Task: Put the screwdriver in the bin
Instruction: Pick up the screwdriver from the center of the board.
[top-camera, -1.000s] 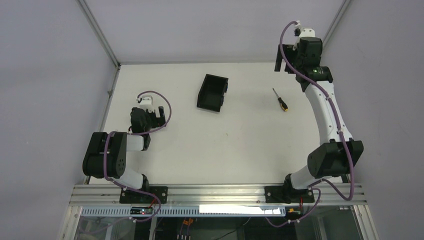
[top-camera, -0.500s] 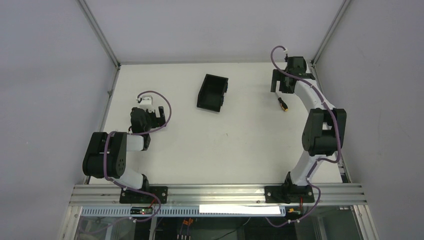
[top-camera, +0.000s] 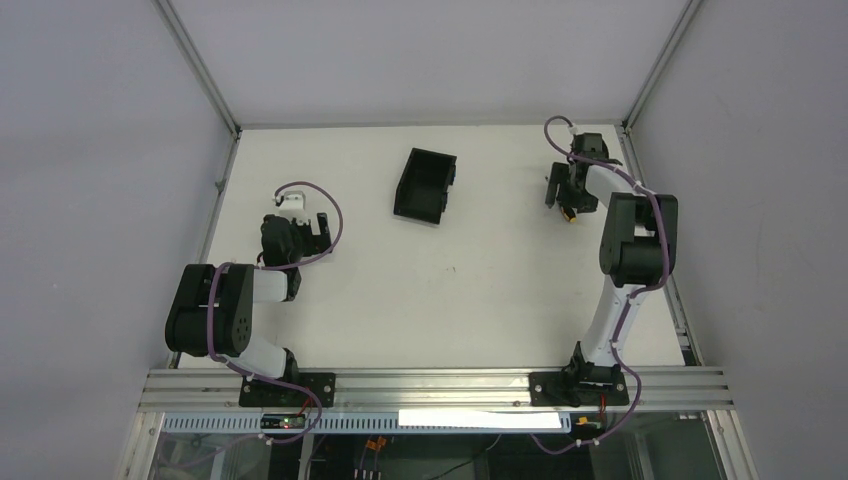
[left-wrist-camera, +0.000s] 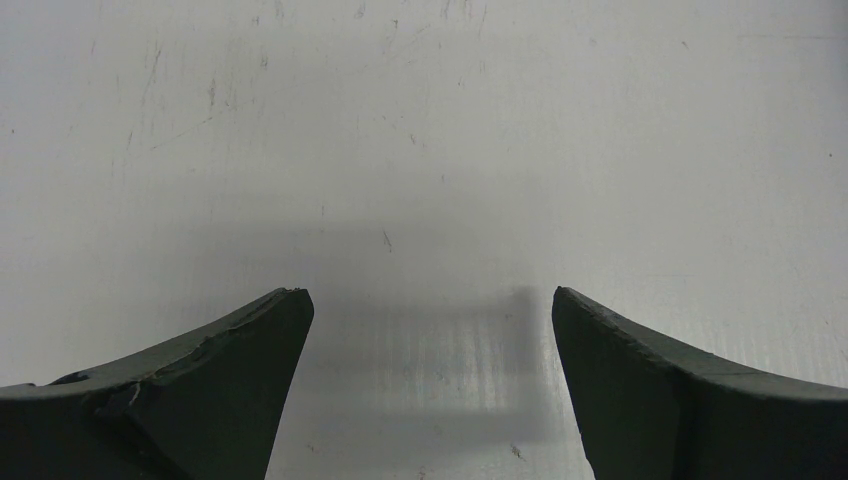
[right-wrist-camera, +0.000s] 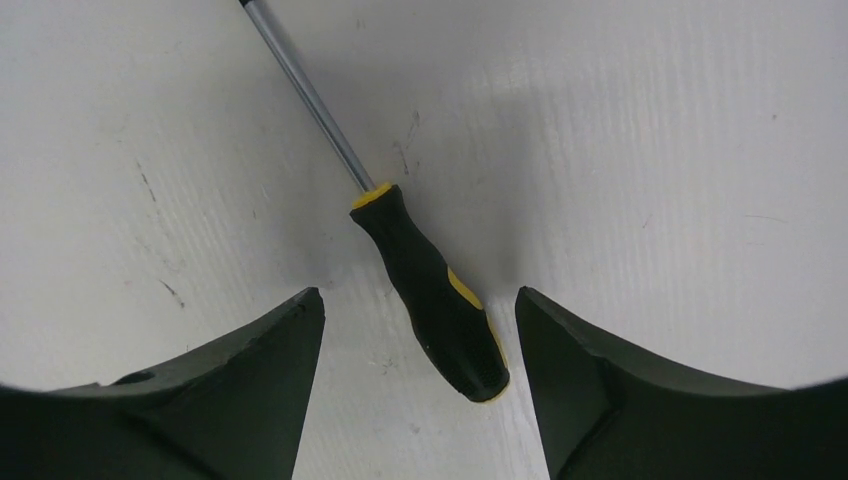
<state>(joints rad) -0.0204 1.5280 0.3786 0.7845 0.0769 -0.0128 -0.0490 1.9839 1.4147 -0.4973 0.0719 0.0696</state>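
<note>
Black-yellow screwdriver (right-wrist-camera: 430, 290) flat on tabletop (right-wrist-camera: 650, 150), well apart from bin (top-camera: 425, 183) | step: grasp | right end effector (right-wrist-camera: 418, 293) straddles handle, spread, no contact | left end effector (left-wrist-camera: 428, 293) spread | next: we pinch handle, lift

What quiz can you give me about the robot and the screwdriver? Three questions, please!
1. True or false: the screwdriver lies on the table, outside the bin.
2. What is between the right gripper's fingers? A) the bin B) the screwdriver's handle C) only bare table
3. Fill in: the left gripper is ____, with nothing in it.
Key: 1 true; 2 B; 3 open.
</note>
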